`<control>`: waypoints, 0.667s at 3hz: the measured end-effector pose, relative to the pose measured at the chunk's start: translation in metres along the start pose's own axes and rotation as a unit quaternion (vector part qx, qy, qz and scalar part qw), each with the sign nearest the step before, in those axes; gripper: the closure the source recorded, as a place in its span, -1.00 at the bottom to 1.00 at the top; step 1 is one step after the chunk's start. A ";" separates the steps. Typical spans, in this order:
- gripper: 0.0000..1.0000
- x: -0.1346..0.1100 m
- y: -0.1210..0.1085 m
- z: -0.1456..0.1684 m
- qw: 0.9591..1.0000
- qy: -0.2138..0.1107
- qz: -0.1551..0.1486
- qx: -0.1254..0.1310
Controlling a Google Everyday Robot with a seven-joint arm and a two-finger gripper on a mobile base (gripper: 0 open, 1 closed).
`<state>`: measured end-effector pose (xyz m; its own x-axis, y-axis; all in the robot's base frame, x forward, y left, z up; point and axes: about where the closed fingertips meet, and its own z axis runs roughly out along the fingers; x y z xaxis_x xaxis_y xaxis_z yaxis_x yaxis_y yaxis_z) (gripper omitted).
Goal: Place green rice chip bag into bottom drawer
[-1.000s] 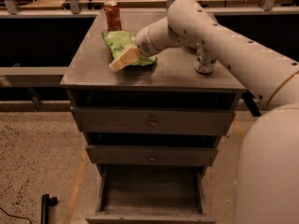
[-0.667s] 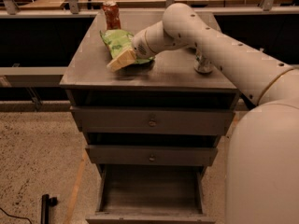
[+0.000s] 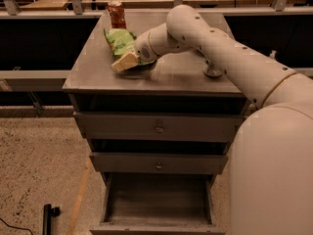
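One green rice chip bag (image 3: 119,40), one red can (image 3: 116,13) on counter (image 3: 87,76). End effector (image 3: 126,61) at bag edge, grip indeterminate. Bottom drawer (image 3: 156,202) of three open.

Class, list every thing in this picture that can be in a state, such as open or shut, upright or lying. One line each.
green rice chip bag: lying on the cabinet top, not yet in a drawer.
gripper: low over the cabinet top, at the bag's near end.
bottom drawer: pulled open.
middle drawer: shut.
top drawer: shut.
red can: upright, behind the bag.
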<state>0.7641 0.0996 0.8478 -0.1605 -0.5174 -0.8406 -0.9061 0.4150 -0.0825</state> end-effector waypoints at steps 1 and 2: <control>0.77 -0.007 0.008 -0.028 0.999 -0.019 -0.028 -0.020; 1.00 -0.001 0.031 -0.078 0.997 -0.030 -0.054 -0.050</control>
<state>0.7052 0.0547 0.8880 -0.0385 -0.5075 -0.8608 -0.9518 0.2810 -0.1231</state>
